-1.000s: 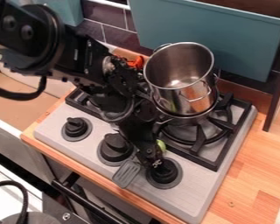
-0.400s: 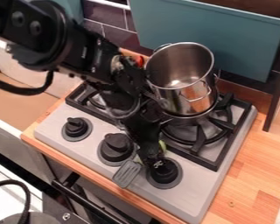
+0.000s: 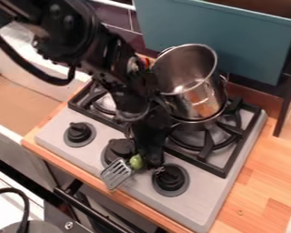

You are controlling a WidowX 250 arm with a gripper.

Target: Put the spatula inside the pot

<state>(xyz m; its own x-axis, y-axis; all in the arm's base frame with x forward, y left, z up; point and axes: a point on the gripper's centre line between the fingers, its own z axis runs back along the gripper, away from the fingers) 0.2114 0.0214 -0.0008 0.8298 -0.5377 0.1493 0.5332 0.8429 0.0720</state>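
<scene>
gripper [image 3: 152, 164] by spatula [image 3: 116, 173], grip cannot be told; blade shifted toward middle knob [image 3: 120, 148], still outside pot [image 3: 199, 103], now tipped.

From where I'm standing, this looks like a kitchen, maybe a toy one: a grey stove [image 3: 198, 210] with black knobs [image 3: 170, 177], a steel pot [image 3: 193, 98] over its burner grate [image 3: 203, 144], dark wall tiles [image 3: 119, 20] behind, wood-look table [image 3: 257, 182] around.

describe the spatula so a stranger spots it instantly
Start at the stove with three black knobs along its front. By the middle knob, look for the spatula: a flat, slotted grey head with green at its neck, unlike the round knobs.
</scene>
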